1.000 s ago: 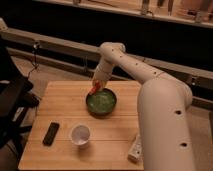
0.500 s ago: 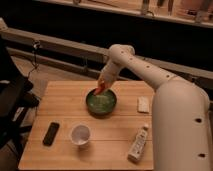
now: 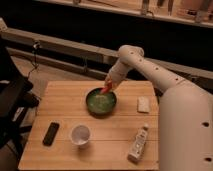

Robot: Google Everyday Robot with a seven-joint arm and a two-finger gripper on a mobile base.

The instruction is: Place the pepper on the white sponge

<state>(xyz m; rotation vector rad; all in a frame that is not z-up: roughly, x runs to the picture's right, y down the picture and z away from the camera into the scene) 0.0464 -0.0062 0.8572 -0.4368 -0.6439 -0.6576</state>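
I have the tool (image 3: 107, 89) clamped on the pepper (image 3: 106, 89) just above the far rim of the green bowl (image 3: 101, 103), and the white sponge (image 3: 143, 104) lies well apart toward the table's (image 3: 65, 100) right edge.

this looks like a robot test room or lab, dim and plain rather than anyone's home. a small square wooden surface (image 3: 125, 132) stands by itself on a bare floor, laid out like a trial: a round green bowl (image 3: 101, 102), a white paper cup (image 3: 80, 134), a flat black phone-like slab (image 3: 50, 133), a white bottle (image 3: 138, 145) lying down and a flat off-white sponge (image 3: 143, 104). the bulky white robot arm (image 3: 150, 70) reaches in, its hand (image 3: 108, 88) over the bowl's rim with a small orange-red pepper (image 3: 105, 90) at its tip. a long pale ledge (image 3: 60, 45) runs along the dark back wall, and a black chair (image 3: 12, 97) sits at the edge.
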